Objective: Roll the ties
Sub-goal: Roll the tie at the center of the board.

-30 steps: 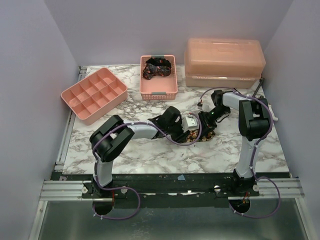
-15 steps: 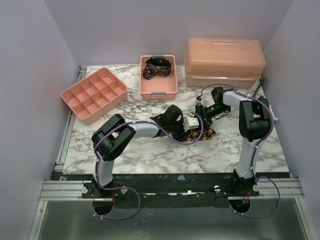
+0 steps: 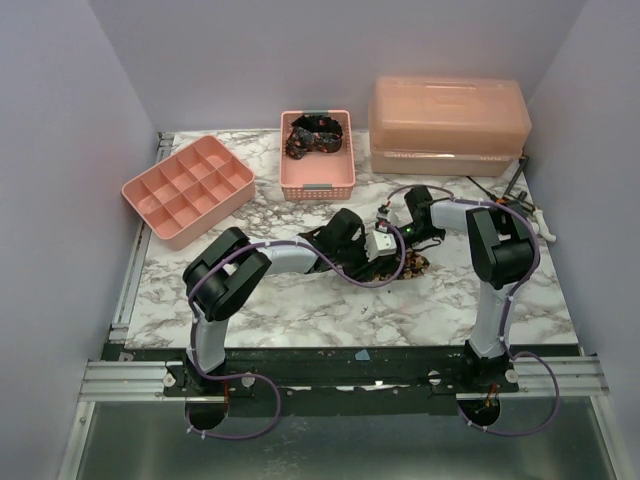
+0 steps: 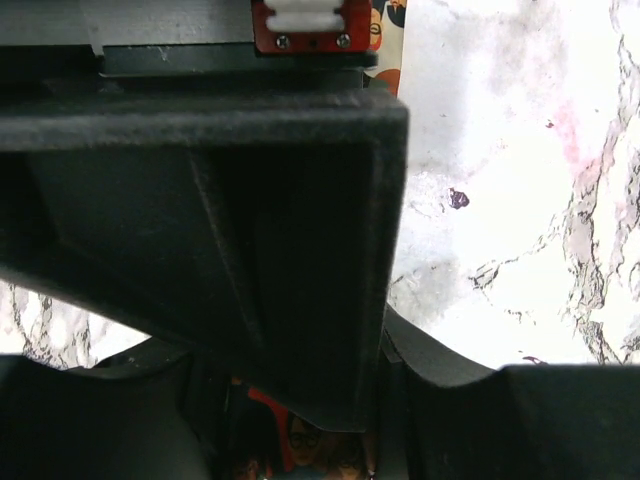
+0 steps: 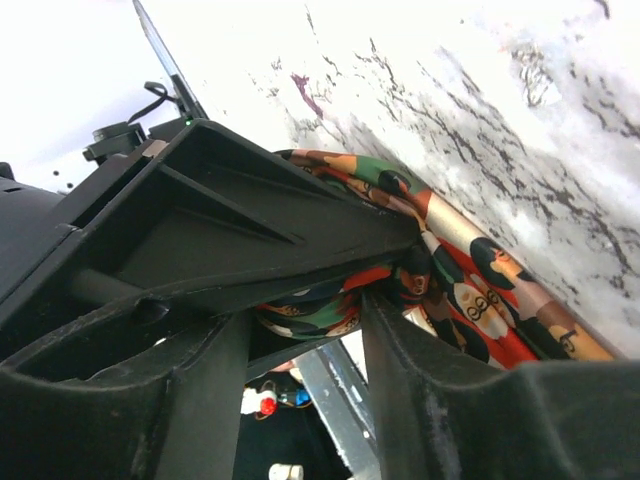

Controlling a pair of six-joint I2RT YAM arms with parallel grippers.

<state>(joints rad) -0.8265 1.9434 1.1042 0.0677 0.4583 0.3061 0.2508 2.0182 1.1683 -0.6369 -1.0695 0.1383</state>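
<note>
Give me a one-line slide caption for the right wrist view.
Right hand flanking a curled red, orange and green printed fabric necktie on the white marbled table.

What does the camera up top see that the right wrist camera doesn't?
Only the top camera shows the pink basket with a dark tie inside, the divided tray, the lidded box, the left arm and the right arm. Of the two, only the right wrist camera shows the small face-like print on the colourful tie and its own black fingers close up. Both show that tie lying on the marble table.
</note>
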